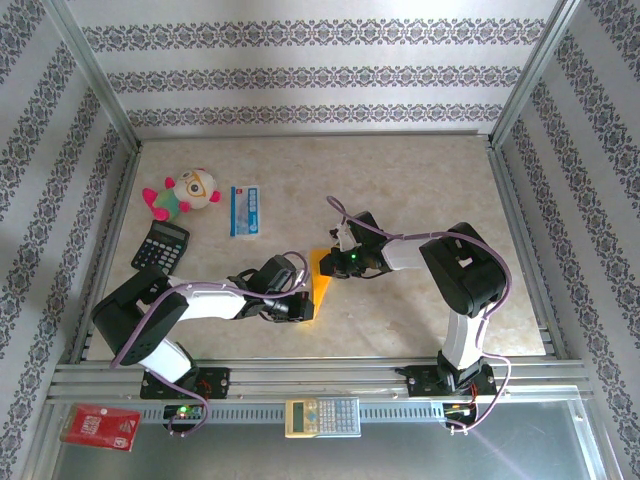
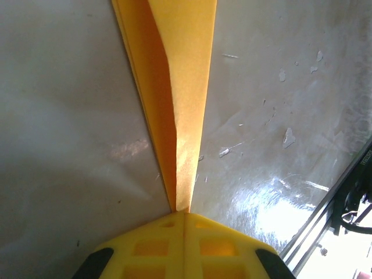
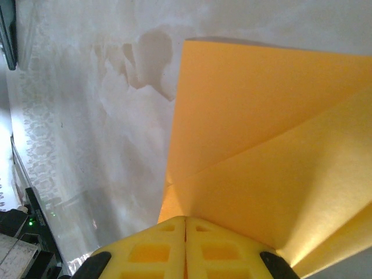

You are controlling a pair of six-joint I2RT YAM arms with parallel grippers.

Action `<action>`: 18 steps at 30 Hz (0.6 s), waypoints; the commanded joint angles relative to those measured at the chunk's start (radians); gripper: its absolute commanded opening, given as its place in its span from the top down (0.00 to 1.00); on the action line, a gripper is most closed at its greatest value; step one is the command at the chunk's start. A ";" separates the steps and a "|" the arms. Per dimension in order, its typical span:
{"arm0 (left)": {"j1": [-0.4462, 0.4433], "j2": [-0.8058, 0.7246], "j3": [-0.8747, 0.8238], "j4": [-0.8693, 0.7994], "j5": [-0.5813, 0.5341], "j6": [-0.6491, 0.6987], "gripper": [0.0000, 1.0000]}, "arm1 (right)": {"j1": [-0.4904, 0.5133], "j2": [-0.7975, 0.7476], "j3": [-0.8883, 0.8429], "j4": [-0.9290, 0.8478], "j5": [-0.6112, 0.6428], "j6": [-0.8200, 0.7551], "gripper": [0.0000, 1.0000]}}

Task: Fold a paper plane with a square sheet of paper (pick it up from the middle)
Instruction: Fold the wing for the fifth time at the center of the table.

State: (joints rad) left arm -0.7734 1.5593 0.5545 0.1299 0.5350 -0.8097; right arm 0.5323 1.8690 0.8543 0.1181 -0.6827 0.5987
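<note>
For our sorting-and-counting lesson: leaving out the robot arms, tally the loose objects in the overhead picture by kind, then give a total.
Calculators: 2 (black calculator, beige calculator)
Soft toys: 1 (plush toy)
Paper sheets: 1 (orange-yellow paper)
Packets: 2 (blue-and-white packet, red packet)
Total: 6

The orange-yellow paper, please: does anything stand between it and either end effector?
Nothing visible does. The left end effector and the right end effector are each shut directly on the partly folded orange-yellow paper, which emerges straight from their grip. The calculator and packet lie well away.
</note>
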 commanded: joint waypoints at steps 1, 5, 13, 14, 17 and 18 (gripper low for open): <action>-0.018 0.002 -0.008 -0.113 -0.008 0.030 0.93 | -0.005 0.033 -0.032 -0.019 0.060 -0.011 0.92; -0.012 -0.096 -0.024 -0.030 0.006 0.018 0.89 | -0.005 0.036 -0.033 -0.016 0.059 -0.008 0.92; 0.005 -0.134 -0.021 0.144 0.011 -0.051 0.87 | -0.006 0.032 -0.031 -0.014 0.058 -0.006 0.92; 0.005 -0.121 -0.007 0.138 0.010 -0.049 0.87 | -0.005 0.034 -0.031 -0.013 0.057 -0.007 0.92; 0.005 -0.075 0.036 0.096 0.001 -0.031 0.88 | -0.005 0.034 -0.031 -0.013 0.055 -0.006 0.92; 0.005 -0.060 0.041 0.091 -0.008 -0.034 0.88 | -0.006 0.033 -0.033 -0.013 0.057 -0.006 0.92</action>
State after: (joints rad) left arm -0.7719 1.4685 0.5587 0.2142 0.5419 -0.8413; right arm 0.5323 1.8690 0.8524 0.1238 -0.6834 0.5991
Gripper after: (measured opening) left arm 0.122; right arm 0.083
